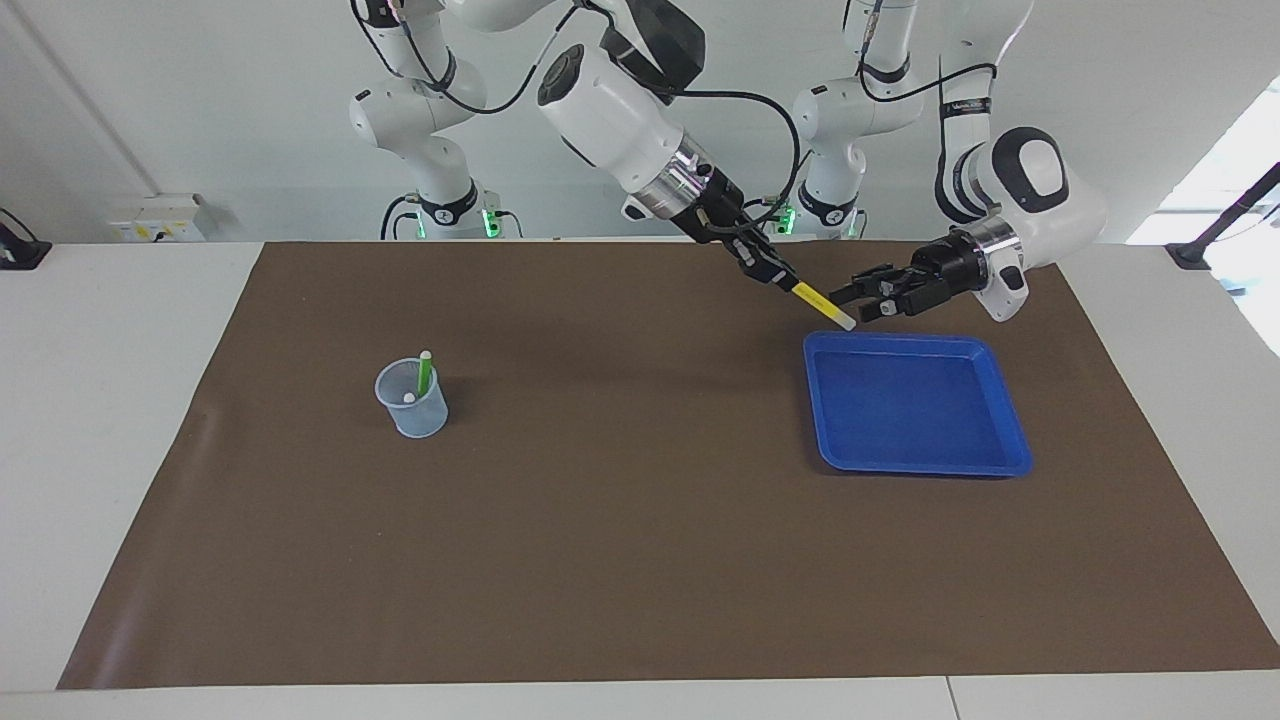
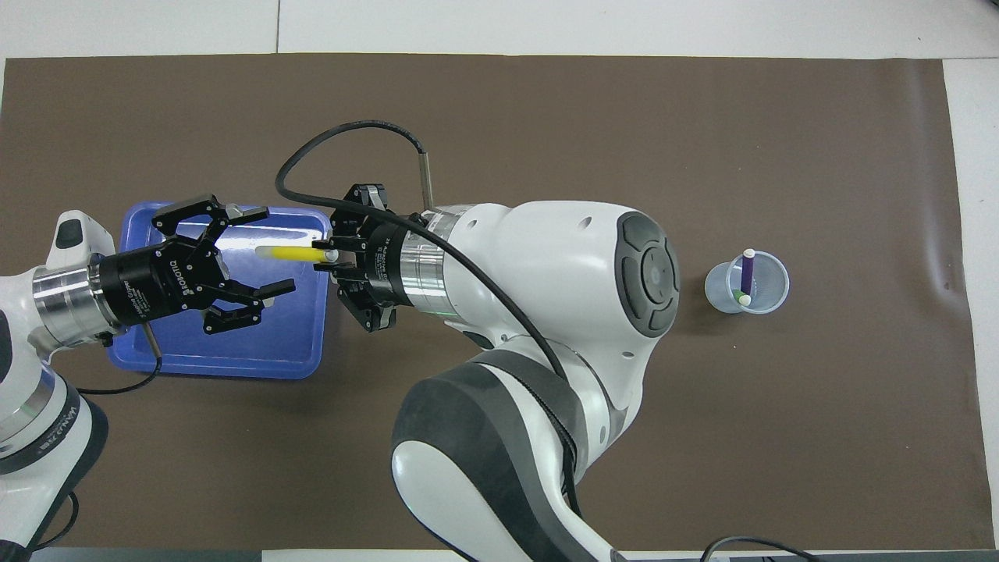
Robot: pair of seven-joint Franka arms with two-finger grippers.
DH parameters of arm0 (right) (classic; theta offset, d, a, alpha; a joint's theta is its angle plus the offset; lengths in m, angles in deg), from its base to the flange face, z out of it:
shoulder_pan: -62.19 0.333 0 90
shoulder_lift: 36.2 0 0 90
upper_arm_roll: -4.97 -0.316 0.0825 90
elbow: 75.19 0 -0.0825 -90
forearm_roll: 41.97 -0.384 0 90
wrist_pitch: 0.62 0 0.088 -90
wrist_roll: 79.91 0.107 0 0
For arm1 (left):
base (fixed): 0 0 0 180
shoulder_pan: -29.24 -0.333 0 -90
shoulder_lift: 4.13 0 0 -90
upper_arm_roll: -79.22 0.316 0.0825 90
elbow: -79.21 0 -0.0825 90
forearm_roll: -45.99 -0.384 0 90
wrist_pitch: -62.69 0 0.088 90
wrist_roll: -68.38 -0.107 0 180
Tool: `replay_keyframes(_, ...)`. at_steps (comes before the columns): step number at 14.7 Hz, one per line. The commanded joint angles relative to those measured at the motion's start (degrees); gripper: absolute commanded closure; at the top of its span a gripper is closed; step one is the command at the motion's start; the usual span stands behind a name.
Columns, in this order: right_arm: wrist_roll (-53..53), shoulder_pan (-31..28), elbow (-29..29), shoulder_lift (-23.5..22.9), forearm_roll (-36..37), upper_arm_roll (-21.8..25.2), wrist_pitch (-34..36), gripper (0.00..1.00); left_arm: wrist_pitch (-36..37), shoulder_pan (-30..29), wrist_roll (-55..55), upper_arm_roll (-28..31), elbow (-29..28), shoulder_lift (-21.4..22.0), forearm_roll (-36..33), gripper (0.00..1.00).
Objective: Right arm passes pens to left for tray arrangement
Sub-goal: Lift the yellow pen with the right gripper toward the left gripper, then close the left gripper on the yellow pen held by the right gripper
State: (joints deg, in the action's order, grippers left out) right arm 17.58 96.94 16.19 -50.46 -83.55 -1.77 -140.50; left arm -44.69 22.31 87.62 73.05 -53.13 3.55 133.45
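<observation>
Your right end effector (image 1: 784,281) is clamped on the yellow pen (image 1: 822,305), held over the tray (image 1: 1008,405) edge nearest the cup, pale tip pointing at the left end effector (image 1: 856,303). Your left end effector stands wide, its fingers (image 2: 248,213) either side of the pen tip, not gripping. The tray sits toward the left arm's end of the counter (image 1: 100,400). The cup (image 1: 412,399), toward the right arm's end, holds the green pen (image 1: 424,375) and purple pen (image 2: 748,269).

Two glossy white jointed arms with dark grey joint caps, silver wrist rings, looping black cables and black claws.
</observation>
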Motion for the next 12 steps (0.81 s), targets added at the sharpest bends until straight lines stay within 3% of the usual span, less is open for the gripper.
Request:
replay_keyframes(1, 0.77, 0.76, 1.16, 0.2, -0.44, 0.15, 0.05, 1.0, -1.52, 0.61, 2.02, 0.28, -1.78, 2.08, 1.4, 0.15)
replay_keyframes(7, 0.77, 1.02, 1.78, 0.64, -0.26, 0.15, 0.05, 1.0, -0.64, -0.01, 3.61, 0.46, -1.87, 2.17, 1.4, 0.43)
replay_keyframes(12, 0.68, 1.02, 1.95, 0.64, -0.18, 0.15, -0.04, 1.0, -0.11, -0.36, 4.05, 0.63, -1.87, 2.26, 1.4, 0.44)
